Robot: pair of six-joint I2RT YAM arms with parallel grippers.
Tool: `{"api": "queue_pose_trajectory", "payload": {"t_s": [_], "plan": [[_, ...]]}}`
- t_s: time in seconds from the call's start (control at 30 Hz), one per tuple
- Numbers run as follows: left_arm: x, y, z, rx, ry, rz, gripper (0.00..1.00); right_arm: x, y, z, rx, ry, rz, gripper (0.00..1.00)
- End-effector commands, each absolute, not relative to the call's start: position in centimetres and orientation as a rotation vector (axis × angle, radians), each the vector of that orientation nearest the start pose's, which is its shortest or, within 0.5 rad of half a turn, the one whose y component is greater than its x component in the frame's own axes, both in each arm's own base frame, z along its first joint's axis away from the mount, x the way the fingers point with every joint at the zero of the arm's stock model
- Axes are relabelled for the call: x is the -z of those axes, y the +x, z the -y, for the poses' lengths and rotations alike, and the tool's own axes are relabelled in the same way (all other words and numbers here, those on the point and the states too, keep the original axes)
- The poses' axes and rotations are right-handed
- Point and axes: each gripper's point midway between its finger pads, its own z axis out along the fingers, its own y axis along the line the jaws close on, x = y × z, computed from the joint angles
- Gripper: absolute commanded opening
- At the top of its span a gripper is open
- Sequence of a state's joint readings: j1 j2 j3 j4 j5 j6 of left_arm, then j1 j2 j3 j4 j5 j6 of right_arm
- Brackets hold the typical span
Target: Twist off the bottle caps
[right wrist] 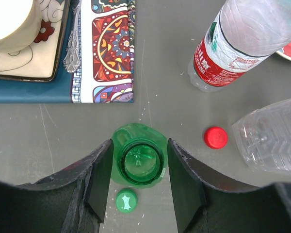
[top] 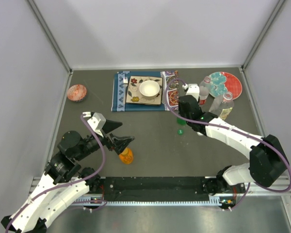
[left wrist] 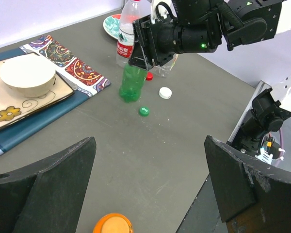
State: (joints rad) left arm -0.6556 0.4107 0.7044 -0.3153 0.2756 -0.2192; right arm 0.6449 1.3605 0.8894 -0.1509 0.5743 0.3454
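My right gripper [right wrist: 139, 143] is open, its jaws either side of the uncapped neck of the upright green bottle [right wrist: 138, 133] with a narrow gap each side; the bottle also shows in the left wrist view [left wrist: 132, 82]. The green cap [right wrist: 126, 201] lies on the table beside it. The red cap [right wrist: 216, 137] and white cap [left wrist: 165, 92] lie loose nearby. The red-labelled clear bottle [right wrist: 233, 43] and the larger clear bottle [right wrist: 271, 136] stand behind. My left gripper [left wrist: 149, 141] is wide open above and just beyond the orange bottle [top: 126, 155], whose orange cap [left wrist: 112, 224] is on.
A white bowl [top: 149, 89] sits on a patterned plate on a blue placemat [top: 117, 92] at the back centre, a spoon [right wrist: 72, 48] beside it. A red and blue plate [top: 230, 87] is back right. A small pink bowl [top: 77, 92] is back left.
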Motion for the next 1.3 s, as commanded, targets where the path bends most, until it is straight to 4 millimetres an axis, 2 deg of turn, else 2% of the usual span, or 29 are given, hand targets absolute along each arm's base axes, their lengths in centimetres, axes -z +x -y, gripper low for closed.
{"api": "queue_pose_trajectory", "payload": {"t_s": [0.0,0.17,0.27,0.4,0.5,0.8,0.9,1.0,1.07,1.13,1.17,1.23,1.27], "plan": [[-31.0,15.1,19.2,0.924,0.572,-1.525,0.99,-15.8,34.9,-15.7,-0.002,0.031,-2.061,0.47],[-30.9,15.1,19.3,0.931,0.572,-1.526,0.99,-15.8,34.9,-15.8,-0.007,0.029,-2.062,0.43],[-30.8,15.0,19.3,0.935,0.574,-1.527,0.99,-15.9,34.8,-15.8,-0.011,0.029,-2.063,0.48],[-30.8,15.0,19.3,0.935,0.574,-1.526,0.99,-16.4,34.8,-16.0,-0.025,0.029,-2.058,0.61],[-30.8,15.0,19.3,0.936,0.571,-1.529,0.99,-16.7,34.8,-16.1,-0.032,0.027,-2.060,0.64],[-30.5,14.9,19.3,0.942,0.567,-1.528,0.99,-17.2,34.6,-16.4,-0.048,0.026,-2.056,0.64],[-30.6,14.9,19.3,0.941,0.568,-1.527,0.99,-17.9,34.4,-16.6,-0.061,0.026,-2.043,0.65],[-30.7,15.0,19.1,0.933,0.563,-1.523,0.99,-21.1,33.6,-17.4,-0.097,0.024,-1.978,0.69],[-30.7,15.0,19.0,0.924,0.561,-1.524,0.99,-24.4,32.3,-18.4,-0.121,0.005,-1.930,0.70],[-30.7,15.2,18.7,0.904,0.549,-1.527,0.99,-28.6,30.7,-19.0,-0.179,-0.018,-1.863,0.72],[-30.8,15.3,18.5,0.894,0.540,-1.527,0.99,-29.6,29.5,-20.5,-0.245,-0.073,-1.850,0.71],[-30.6,16.2,17.8,0.842,0.486,-1.548,0.99,-31.9,27.7,-22.1,-0.382,-0.148,-1.811,0.71],[-30.7,16.7,17.2,0.809,0.451,-1.560,0.99,-32.0,26.0,-24.7,-0.538,-0.268,-1.818,0.71]]}}
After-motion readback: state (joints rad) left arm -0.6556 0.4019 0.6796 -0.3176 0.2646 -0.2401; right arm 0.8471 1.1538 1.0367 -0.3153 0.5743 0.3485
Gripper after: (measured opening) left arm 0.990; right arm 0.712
